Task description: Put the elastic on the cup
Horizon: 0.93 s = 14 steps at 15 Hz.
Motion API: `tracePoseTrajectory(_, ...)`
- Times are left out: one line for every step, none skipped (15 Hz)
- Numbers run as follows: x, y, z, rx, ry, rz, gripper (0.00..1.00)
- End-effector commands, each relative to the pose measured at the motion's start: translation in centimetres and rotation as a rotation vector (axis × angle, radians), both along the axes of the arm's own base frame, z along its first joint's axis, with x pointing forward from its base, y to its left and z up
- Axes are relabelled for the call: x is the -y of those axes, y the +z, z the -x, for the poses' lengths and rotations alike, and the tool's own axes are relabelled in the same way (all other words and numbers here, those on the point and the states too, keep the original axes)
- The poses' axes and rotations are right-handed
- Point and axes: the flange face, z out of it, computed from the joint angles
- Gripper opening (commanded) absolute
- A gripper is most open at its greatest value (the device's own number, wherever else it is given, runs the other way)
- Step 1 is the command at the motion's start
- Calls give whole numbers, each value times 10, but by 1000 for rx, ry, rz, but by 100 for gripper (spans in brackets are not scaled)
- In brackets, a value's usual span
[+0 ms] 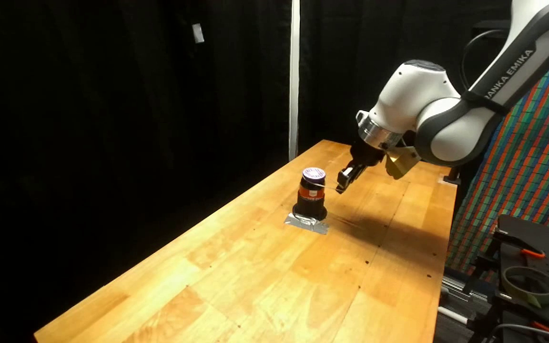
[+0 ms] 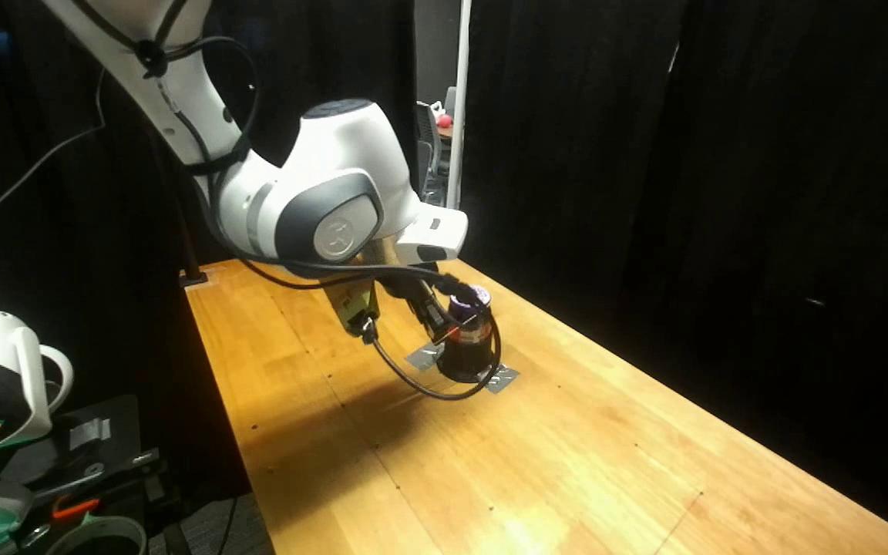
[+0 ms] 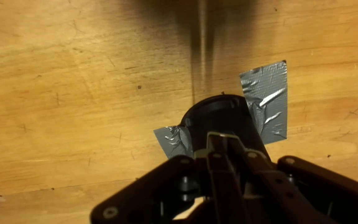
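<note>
Your claw (image 3: 224, 138) is drawn together to its narrowest, tip against tip in the wrist view, with the end of the elastic (image 1: 330, 187) apparently pinched there; so thin a strand leaves no gap to see. The claw slants down toward the cup (image 1: 311, 193) and stands just beside its upper part, seemingly apart from it, so that you pull the loop from the side without knocking what it is to encircle. The elastic, a fine pale line in an exterior view, runs from the claw to the cup and crosses its face below the purple top (image 1: 313, 174). It looks straight, hence probably stretched; its far side is hidden, so you cannot tell whether the loop passes all the way round. Judged from this, you are at the fitting step, and a release made while the strand sits high could let it spring off. The cup stands upright on the table (image 1: 255, 286). Its dark foot (image 1: 310, 207) is bound down by grey tape (image 3: 270, 102) on two sides, presumably so that a sideways pull can neither slide nor tip it. Farther out, a black cable (image 2: 444, 397) hangs from the arm (image 2: 351, 162) in a slack loop, likely to leave the joints free; it crosses before the cup in an exterior view, and contact cannot be judged.
</note>
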Motion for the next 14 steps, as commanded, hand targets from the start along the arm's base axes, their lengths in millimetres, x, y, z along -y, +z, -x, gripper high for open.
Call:
tracePoseTrajectory(14,-1,37,132,-31,-69,9)
tracePoseTrajectory(16,-3,44,167,-35,-89,10)
tracePoseTrajectory(16,-6,52,201,-38,-114,8)
tracePoseTrajectory(16,-7,60,232,-33,-123,8)
tracePoseTrajectory(13,-9,68,269,-41,-162,8)
tracePoseTrajectory(10,-11,76,292,-33,-207,10)
tracePoseTrajectory(11,-13,82,329,-31,-219,9)
tracePoseTrajectory(12,-15,87,358,-32,-243,10)
tracePoseTrajectory(14,-17,93,386,-36,-266,9)
tracePoseTrajectory(16,-19,97,416,-39,-283,10)
tracePoseTrajectory(20,-20,101,451,-45,-292,8)
tracePoseTrajectory(23,-22,105,487,-49,-298,8)
tracePoseTrajectory(26,-24,107,513,-52,-307,8)
tracePoseTrajectory(29,-27,110,534,-58,-314,10)
